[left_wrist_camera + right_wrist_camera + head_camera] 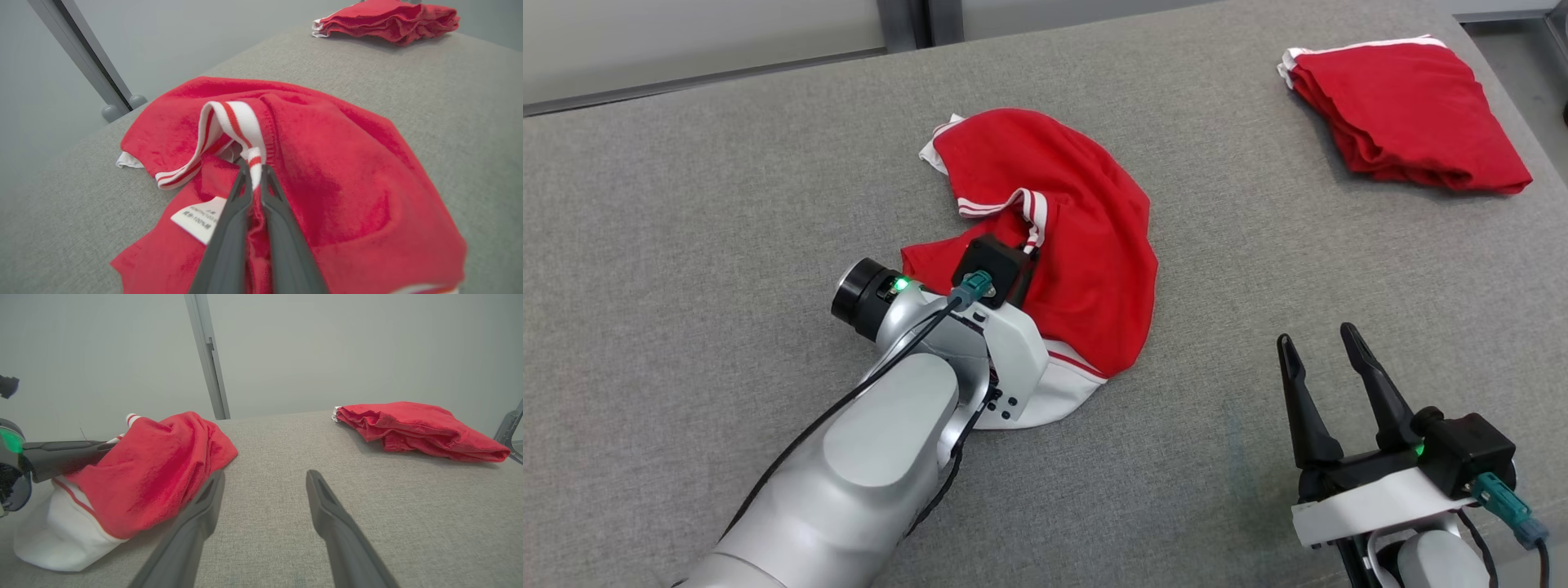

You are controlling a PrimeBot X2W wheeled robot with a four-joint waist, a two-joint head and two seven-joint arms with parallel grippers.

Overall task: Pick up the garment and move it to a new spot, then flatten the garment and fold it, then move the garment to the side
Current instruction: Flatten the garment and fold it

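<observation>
The garment [1078, 237] is a red top with white-and-red striped trim, lying crumpled in a loose, rounded heap near the middle of the grey table [727, 204]. A white panel [1054, 392] edged in red spreads flat at its near side, and a white label [200, 218] shows on the inside. Its striped collar band [239, 122] stands up in a loop, pinched between the closed fingers of the left gripper [255, 168].

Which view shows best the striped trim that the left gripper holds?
The left wrist view: the trim is close, pinched in the shut left gripper. The head view shows it partly behind the wrist camera; the right wrist view, a small tip.
</observation>
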